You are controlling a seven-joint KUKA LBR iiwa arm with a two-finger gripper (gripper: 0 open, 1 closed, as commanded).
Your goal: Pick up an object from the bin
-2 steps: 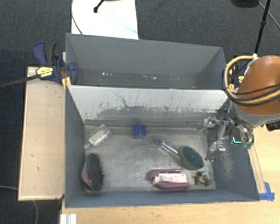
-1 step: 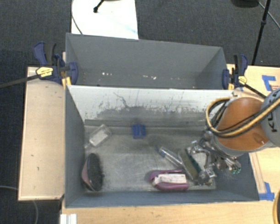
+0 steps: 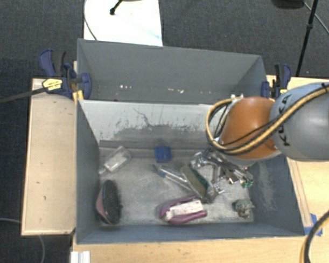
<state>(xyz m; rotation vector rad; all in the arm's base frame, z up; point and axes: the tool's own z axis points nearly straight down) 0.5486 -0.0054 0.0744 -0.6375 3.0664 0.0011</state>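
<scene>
My gripper (image 3: 221,173) hangs low in the right half of the bin, just under the arm's orange cover. Right at its left side lies a flat olive-green and dark piece (image 3: 197,181), slanting toward the front. A silvery pen-like rod (image 3: 170,176) rests beside that piece on the left. In front of the gripper lies a purple and white oblong thing (image 3: 183,211). A small grey-green lump (image 3: 242,207) sits to the gripper's front right. Whether the olive piece is touched by the gripper is not visible.
A small blue block (image 3: 163,153) stands near the back wall. A clear plastic piece (image 3: 115,160) lies at the back left, and a black and pink brush (image 3: 109,202) at the front left. The arm and its cables cover the bin's right back corner.
</scene>
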